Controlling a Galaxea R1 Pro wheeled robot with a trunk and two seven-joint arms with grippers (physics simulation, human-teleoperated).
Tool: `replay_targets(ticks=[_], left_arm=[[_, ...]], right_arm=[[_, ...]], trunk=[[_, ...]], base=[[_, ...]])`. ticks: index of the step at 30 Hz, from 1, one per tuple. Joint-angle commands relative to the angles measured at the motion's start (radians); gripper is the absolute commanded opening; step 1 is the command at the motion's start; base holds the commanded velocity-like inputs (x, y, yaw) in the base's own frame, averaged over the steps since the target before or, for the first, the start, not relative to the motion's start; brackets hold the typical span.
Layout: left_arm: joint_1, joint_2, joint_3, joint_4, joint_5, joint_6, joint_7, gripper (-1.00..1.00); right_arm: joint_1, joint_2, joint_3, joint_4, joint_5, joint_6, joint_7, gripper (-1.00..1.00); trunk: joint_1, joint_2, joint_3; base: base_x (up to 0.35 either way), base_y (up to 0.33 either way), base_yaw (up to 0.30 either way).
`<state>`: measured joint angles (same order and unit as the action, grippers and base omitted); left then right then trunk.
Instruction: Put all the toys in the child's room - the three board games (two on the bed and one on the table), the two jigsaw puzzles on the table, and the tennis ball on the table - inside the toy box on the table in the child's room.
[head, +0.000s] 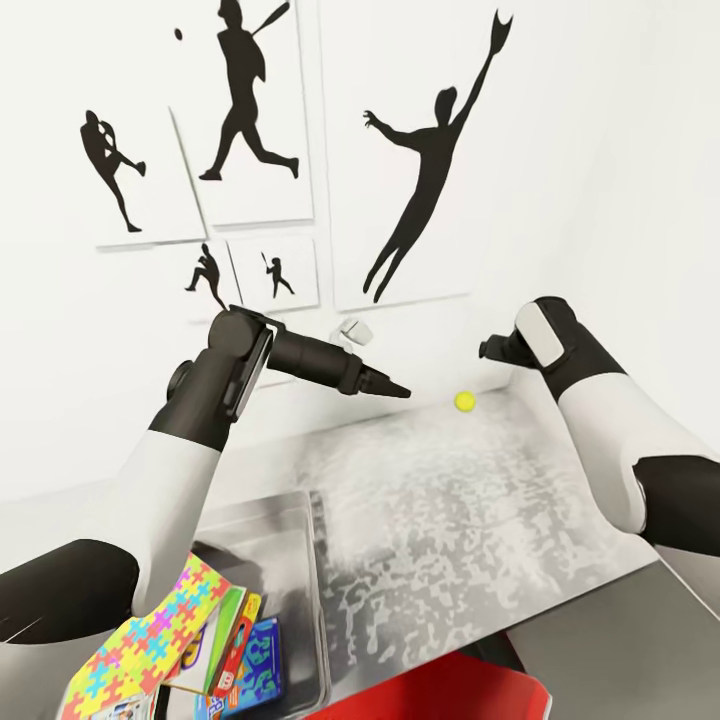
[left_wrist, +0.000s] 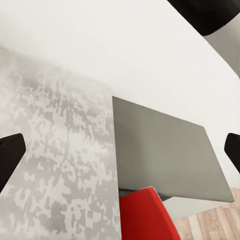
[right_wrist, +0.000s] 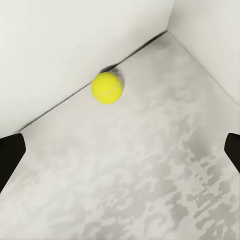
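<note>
Packed at the near left, the light grey plastic toy box (head: 300, 520) already holds games and a puzzle. The small yellow-green tennis ball (right_wrist: 107, 88) rests on the mottled pale counter (head: 450, 520) against the far wall, ahead of the right gripper (right_wrist: 120, 155), whose fingers (right_wrist: 10, 155) are spread and empty. A glancing touch could roll it away.

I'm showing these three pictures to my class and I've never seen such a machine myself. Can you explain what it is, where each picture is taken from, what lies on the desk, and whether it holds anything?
This is a computer-simulated robot with two arms, each ending in a two-fingered pincer. The big picture looks down from its head: the left arm reaches in at the left, the right arm at the right.

The other two pictures come from cameras near each pincer, looking along its fingers, whose dark tips show at the edges. Both the left pincer and the right pincer are open and hold nothing.

On the table the tennis ball lies near the wall, right ahead of the right pincer. The toy box stands at the near left, with a jigsaw puzzle and board games already inside. Something red sits below the table's edge.
</note>
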<state>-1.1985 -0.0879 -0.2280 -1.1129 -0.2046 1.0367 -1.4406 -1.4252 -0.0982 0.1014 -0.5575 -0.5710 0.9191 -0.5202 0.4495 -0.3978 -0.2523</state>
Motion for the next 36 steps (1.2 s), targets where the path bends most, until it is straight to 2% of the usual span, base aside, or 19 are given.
replay_targets(ticks=[1,13,36], left_arm=[[-0.001,-0.001,0.001,-0.001,-0.011,0.010,-0.009,1.00],[-0.024,-0.002,0.001,-0.001,-0.012,0.010,-0.009,1.00],[-0.032,0.000,-0.001,-0.001,-0.021,0.010,-0.009,1.00]], right_arm=[[-0.005,-0.002,0.008,-0.001,-0.011,0.004,-0.008,1.00],[-0.024,-0.001,0.007,-0.001,-0.012,0.006,-0.007,1.00],[-0.052,0.000,0.007,-0.001,-0.012,0.009,-0.006,1.00]], trunk=[[0.001,-0.002,-0.004],[0.001,-0.002,-0.023],[0.001,-0.002,-0.061]], base=[[0.000,0.000,0.000],[0.000,0.000,0.000],[0.000,0.000,0.000]])
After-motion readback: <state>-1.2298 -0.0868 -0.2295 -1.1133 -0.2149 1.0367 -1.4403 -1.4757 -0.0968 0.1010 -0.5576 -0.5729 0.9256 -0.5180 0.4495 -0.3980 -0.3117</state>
